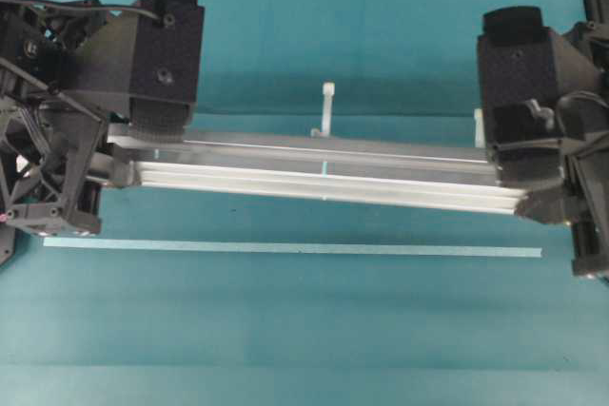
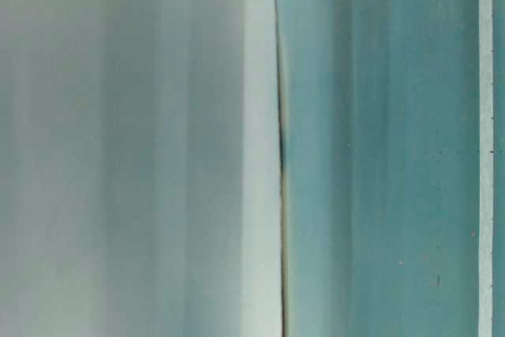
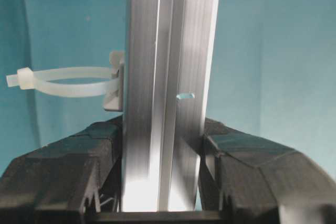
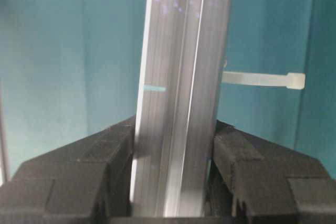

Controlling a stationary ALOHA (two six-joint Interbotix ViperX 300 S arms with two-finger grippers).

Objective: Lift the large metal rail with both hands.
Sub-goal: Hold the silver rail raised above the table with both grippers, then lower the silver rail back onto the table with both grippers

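The large metal rail (image 1: 314, 173) is a long silver grooved bar that runs left to right across the teal cloth, slightly tilted. My left gripper (image 1: 119, 164) is shut on its left end and my right gripper (image 1: 509, 183) is shut on its right end. In the left wrist view the rail (image 3: 165, 77) sits between the black jaws of the left gripper (image 3: 163, 140), which press on both its sides. The right wrist view shows the same for the rail (image 4: 178, 77) and the right gripper (image 4: 173, 135). White cable ties stick out from its far edge. It looks raised off the cloth.
A thin pale-blue strip (image 1: 285, 248) lies flat on the cloth nearer the front, parallel to the rail. The table-level view is blurred: a grey surface (image 2: 134, 147) fills its left half, teal cloth its right. Both arm bodies stand at the left and right edges.
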